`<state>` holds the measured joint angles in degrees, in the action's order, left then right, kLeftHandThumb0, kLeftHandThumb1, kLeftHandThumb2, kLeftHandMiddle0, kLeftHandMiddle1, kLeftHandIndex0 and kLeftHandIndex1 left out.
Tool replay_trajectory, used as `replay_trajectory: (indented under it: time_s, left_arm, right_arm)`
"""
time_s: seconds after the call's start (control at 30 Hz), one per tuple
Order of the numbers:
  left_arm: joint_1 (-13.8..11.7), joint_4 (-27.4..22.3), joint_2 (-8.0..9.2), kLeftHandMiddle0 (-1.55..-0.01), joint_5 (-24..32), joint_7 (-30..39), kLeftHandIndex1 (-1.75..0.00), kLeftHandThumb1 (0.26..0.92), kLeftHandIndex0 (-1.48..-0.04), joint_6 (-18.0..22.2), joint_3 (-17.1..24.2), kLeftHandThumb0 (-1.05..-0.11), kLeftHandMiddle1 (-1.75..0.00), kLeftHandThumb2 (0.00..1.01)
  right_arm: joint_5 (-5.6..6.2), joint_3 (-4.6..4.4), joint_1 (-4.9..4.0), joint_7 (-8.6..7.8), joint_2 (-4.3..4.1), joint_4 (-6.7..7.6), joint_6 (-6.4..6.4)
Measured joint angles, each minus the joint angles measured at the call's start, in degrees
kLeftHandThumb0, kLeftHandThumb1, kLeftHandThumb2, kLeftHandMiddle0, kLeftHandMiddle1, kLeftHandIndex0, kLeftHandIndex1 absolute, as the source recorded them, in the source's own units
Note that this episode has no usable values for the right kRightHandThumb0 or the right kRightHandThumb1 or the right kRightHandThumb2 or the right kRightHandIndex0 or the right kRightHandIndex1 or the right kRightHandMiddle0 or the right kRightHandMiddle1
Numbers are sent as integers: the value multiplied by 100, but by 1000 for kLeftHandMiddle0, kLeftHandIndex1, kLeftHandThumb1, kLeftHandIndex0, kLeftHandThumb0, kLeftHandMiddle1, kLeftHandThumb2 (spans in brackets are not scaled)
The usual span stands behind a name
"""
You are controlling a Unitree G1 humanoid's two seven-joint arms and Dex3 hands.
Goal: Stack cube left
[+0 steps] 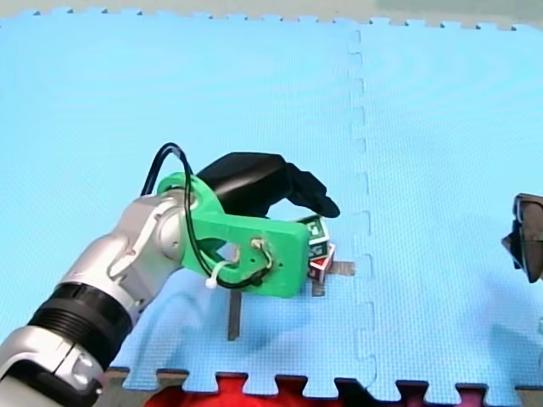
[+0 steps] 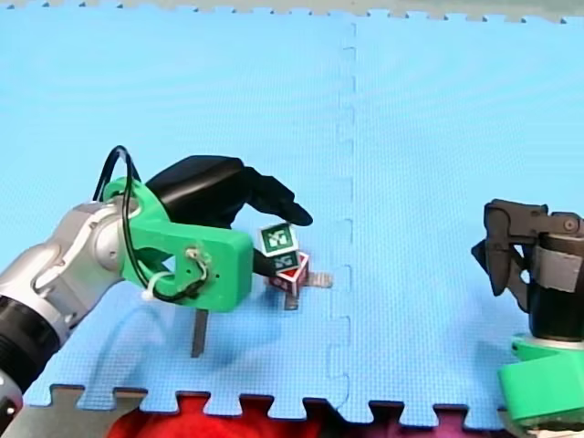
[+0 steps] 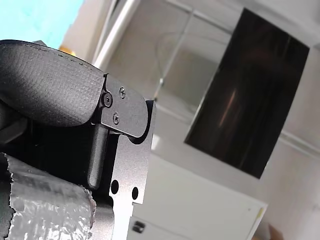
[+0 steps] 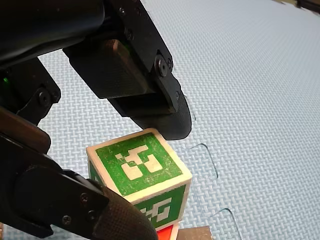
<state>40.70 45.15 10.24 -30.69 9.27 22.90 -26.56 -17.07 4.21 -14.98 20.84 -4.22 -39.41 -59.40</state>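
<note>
A green-patterned cube (image 2: 276, 238) sits on top of a red cube (image 2: 292, 270) near the front middle of the blue mat. My left hand (image 2: 274, 219) comes in from the left and is curled around the green cube. In the second wrist view, one black finger (image 4: 150, 105) meets the far edge of the green cube (image 4: 137, 162), and a thumb (image 4: 100, 215) presses its near corner. A sliver of the red cube (image 4: 167, 234) shows underneath. My right hand (image 2: 511, 245) is held up at the right edge, away from the cubes, holding nothing.
The red cube stands on a grey tape mark (image 2: 317, 280), and another grey strip (image 2: 199, 333) lies to its left. A jigsaw seam (image 2: 348, 182) runs down the mat just right of the stack. Red fabric (image 2: 228, 422) lies past the mat's front edge.
</note>
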Motion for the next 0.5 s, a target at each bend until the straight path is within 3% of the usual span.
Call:
replay_trajectory:
  time_s: [0.5]
  left_arm:
    - [124, 499, -50, -1003, -9, -240, -31, 819, -1348, 338, 32, -506, -1746, 2]
  right_arm:
    - [-103, -64, -24, 214, 36, 91, 158]
